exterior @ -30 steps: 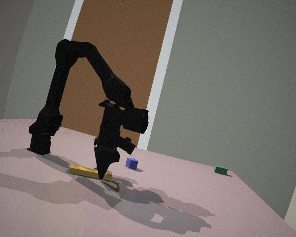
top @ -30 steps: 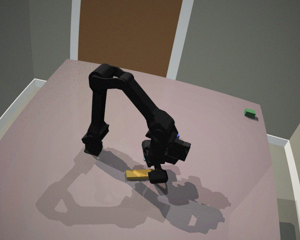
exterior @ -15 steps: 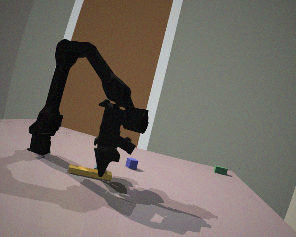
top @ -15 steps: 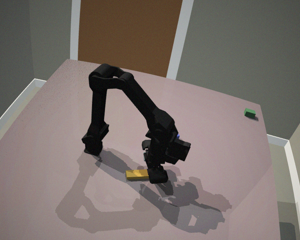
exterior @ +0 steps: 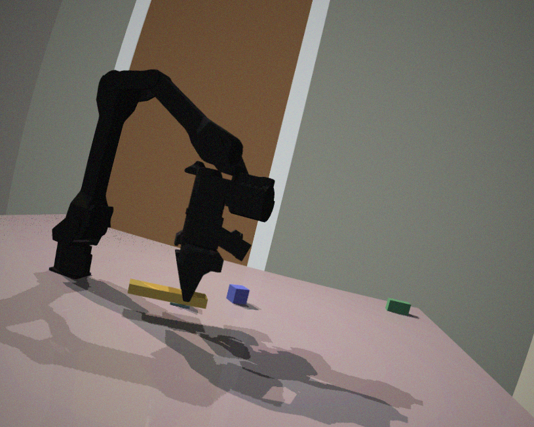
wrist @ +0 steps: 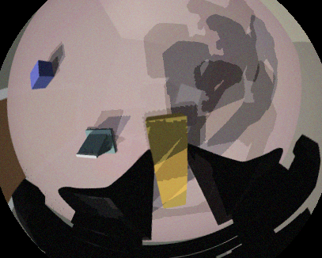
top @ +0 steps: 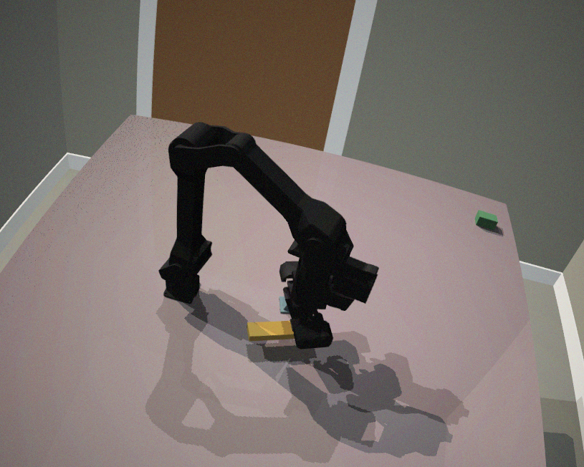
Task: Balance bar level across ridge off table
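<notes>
Beside gripped bar (exterior: 159,289): ridge (wrist: 97,144); blue cube (exterior: 238,294)

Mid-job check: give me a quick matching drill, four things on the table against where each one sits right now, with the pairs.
Things:
1. yellow bar
2. teal ridge
3. blue cube
4. green block

Places:
A. alone near the table's far corner
B. on the table beside the bar
C. clamped at one end in the pincer
D. beyond the ridge, away from the bar

Pairs: 1-C, 2-B, 3-D, 4-A
</notes>
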Tool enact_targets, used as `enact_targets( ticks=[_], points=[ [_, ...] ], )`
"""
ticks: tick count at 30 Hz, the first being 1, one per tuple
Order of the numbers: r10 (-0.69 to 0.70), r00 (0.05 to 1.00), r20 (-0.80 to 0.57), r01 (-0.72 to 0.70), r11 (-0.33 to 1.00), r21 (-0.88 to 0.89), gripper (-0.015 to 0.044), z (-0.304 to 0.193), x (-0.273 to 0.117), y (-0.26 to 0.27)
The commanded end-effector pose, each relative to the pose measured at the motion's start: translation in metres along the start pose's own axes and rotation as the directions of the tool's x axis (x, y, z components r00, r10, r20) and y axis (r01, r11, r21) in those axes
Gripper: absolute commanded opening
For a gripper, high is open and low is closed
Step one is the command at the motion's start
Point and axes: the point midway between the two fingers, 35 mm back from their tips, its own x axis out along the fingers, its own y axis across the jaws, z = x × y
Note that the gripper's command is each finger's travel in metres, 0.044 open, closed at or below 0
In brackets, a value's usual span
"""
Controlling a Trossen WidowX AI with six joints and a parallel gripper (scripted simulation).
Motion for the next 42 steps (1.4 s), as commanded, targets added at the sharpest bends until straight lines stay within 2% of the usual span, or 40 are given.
enact_targets(
  ticks=[1,22,42],
  points=[
    [-0.004,1.000,0.003,0.004,1.000,0.003,0.0000,0.001,-0.010,-0.001],
    [-0.005,1.000,0.002,0.005,1.000,0.008,0.0000,-0.001,-0.058,0.003],
    [0.002,1.000,0.005,-0.003,0.996,0.094,0.0000,0.031,-0.060,0.074]
  ],
)
